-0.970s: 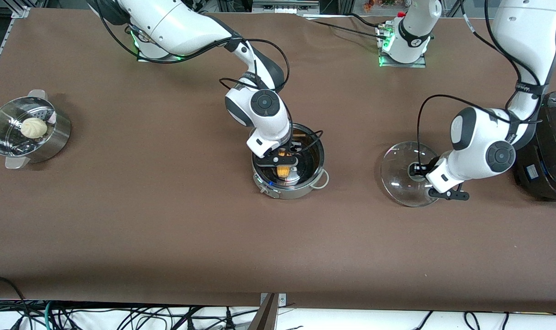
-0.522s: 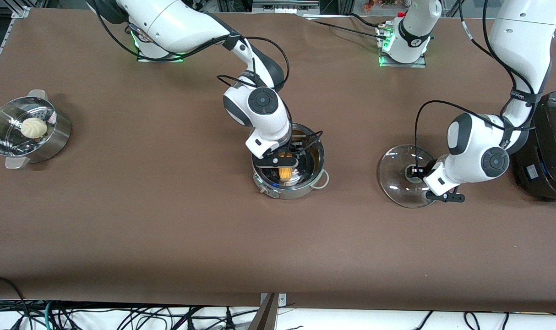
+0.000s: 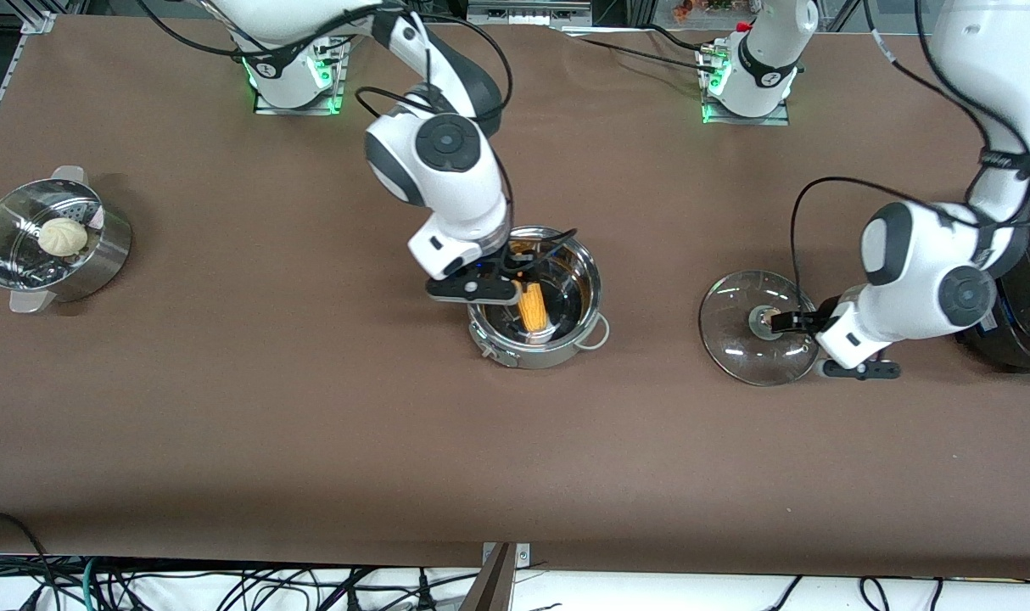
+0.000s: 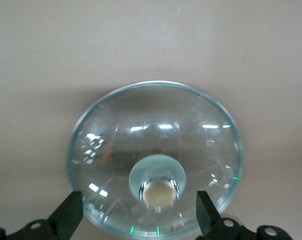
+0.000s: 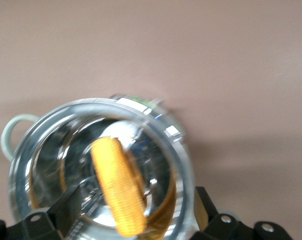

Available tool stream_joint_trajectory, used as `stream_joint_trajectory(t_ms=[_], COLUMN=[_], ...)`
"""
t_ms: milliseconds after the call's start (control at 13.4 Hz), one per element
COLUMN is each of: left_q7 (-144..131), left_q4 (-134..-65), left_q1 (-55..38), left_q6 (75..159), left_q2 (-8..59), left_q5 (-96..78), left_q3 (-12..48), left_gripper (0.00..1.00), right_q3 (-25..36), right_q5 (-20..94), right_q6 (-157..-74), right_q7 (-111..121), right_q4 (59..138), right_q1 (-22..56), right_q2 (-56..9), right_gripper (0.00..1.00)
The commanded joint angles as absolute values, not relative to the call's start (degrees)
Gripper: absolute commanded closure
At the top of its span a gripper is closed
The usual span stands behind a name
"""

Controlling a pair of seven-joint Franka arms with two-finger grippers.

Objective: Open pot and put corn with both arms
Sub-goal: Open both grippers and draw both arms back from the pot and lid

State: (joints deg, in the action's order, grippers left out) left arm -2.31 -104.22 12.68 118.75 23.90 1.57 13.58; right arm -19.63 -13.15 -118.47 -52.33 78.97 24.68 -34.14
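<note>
Corn [image 3: 532,307] is seen lying inside the uncovered pot [image 3: 587,293] at mid-surface [image 3: 311,407]. Right pincer [image 3: 515,271] is held over the pot's rim with fingers [image 5: 66,205] spread, gripping nothing. Glass lid [image 3: 736,335] is set flat on the surface, toward the left arm's end. Left pincer [image 3: 808,327] is positioned over the lid's centre, fingers [image 4: 68,215] parted, knob [image 4: 158,192] free between them.

Bright even overhead light, soft shadows on the surface [image 3: 311,407], glare on the lid [image 4: 155,155], motion-blurred pot [image 5: 98,170]
</note>
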Motion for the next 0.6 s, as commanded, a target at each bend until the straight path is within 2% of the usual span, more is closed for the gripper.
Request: stream_joint_trajectory(t_ms=[0,299,373,522], left_q7=[-5.8,-11.9,-12.8,-12.8], left_q4=[-105.2,-105.1,-104.9,-99.0], left_q1=[12.9,12.4,12.4,12.3], left_q6=[112.0,103.5,102.8,99.3], left_q2=[13.2,0.6,-1.0,-0.9], left_q5=[1.1,1.0,1.1,1.7], left_q3=[14.2,16.3,17.0,17.4], left_gripper=[0.0,0.0,0.0,0.0], right_q3=[-19.9,-19.5,-17.9,-13.9], right_q5=[-12.9,-12.9,-12.9,-13.1], right_q6=[-111.2,-98.8,-96.8,-95.2], right_q7=[-42.0,-22.5,-22.0,-17.5], right_q4=[79.8,79.8,79.9,81.5], right_q1=[18.6,7.6,5.7,4.3], right_q2=[-29.3,-22.8,-20.5,-16.8], right_gripper=[0.0,0.0,0.0,0.0])
